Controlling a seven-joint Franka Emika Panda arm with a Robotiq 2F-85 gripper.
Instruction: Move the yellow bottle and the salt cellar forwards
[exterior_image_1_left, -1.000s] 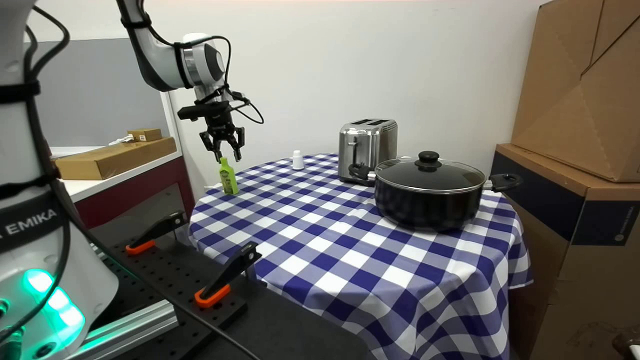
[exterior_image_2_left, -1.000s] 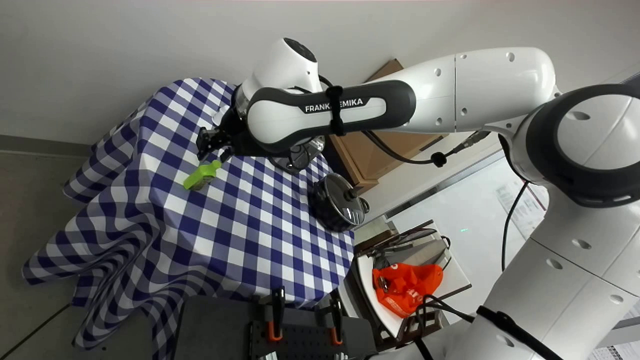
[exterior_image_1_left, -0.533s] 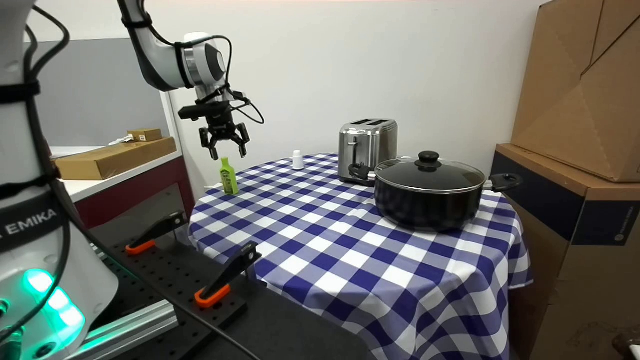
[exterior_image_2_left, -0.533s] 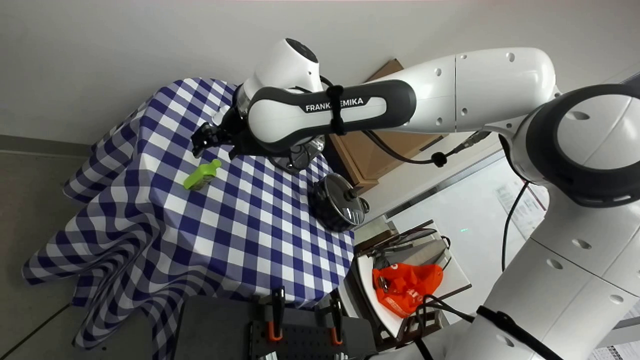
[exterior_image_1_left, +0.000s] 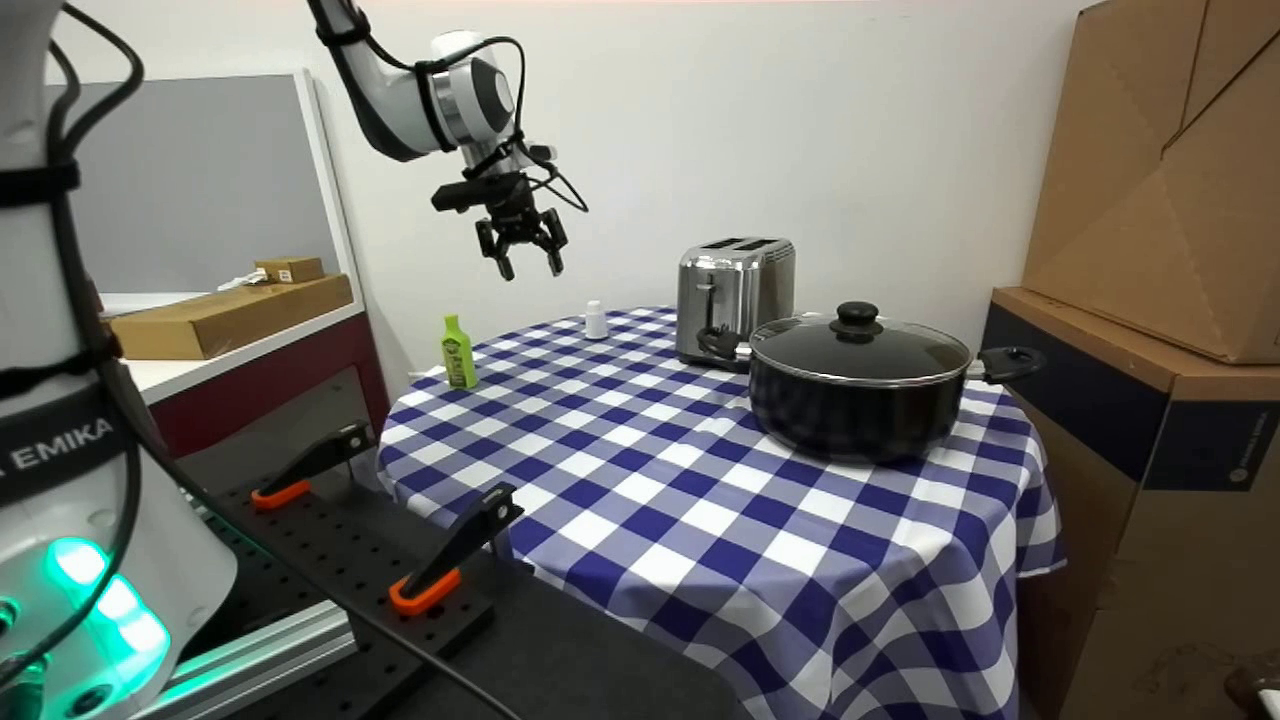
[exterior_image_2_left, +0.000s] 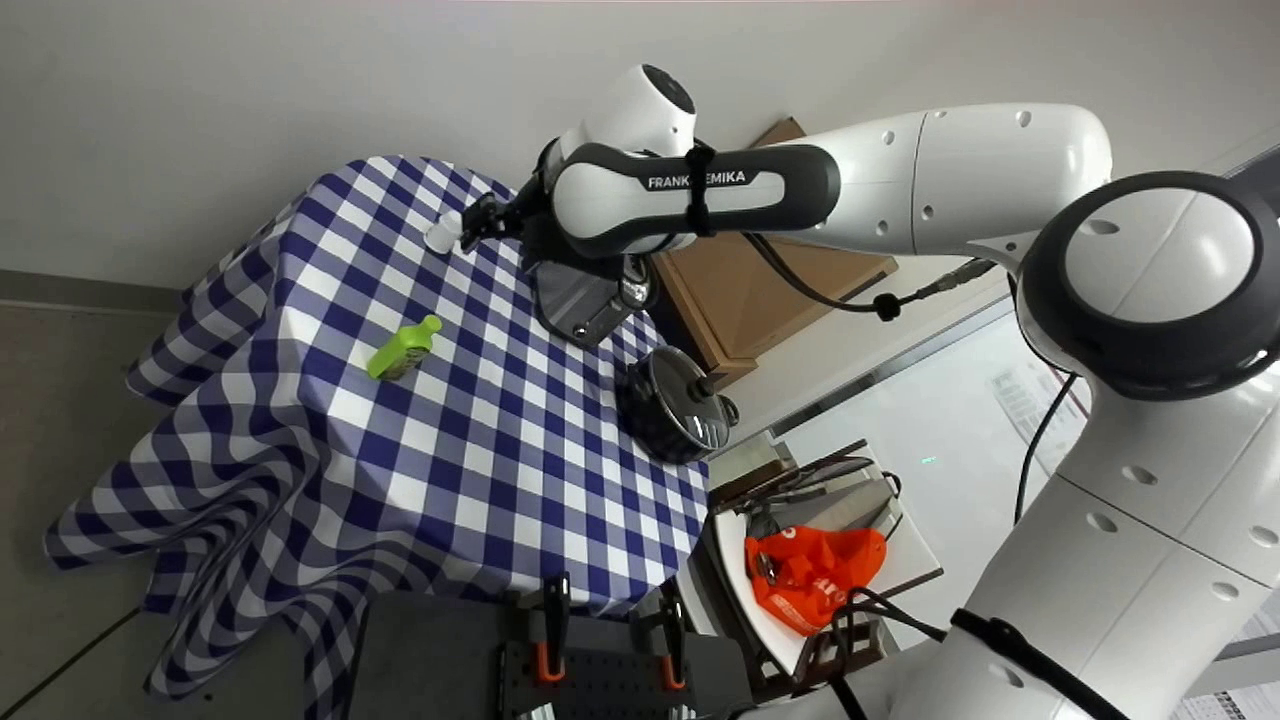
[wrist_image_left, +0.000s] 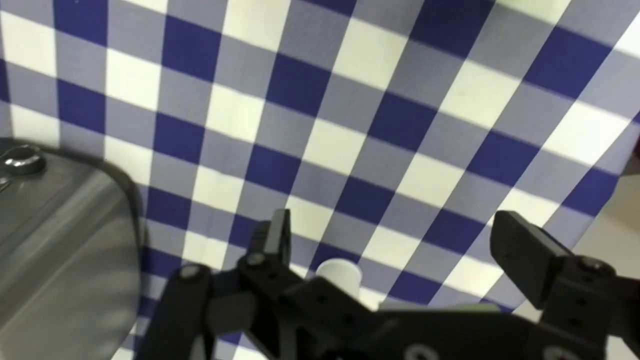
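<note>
1. Yellow bottle (exterior_image_1_left: 459, 356) is standing upright near the edge of the tablecloth (exterior_image_1_left: 620, 470), not shifting; its move is probably wrapping up.
2. Gripper (exterior_image_1_left: 531, 272) is hanging wide, gripping nothing; it's lifting clear of the bottle.
3. Salt cellar (exterior_image_1_left: 596, 322), presumably the white container, is standing apart from the toaster (exterior_image_1_left: 755, 300); gripper is getting nearer, so it's likely becoming the next pick.

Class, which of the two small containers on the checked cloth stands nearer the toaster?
The white container; in both exterior views the yellow bottle stands farther from the toaster.
</note>
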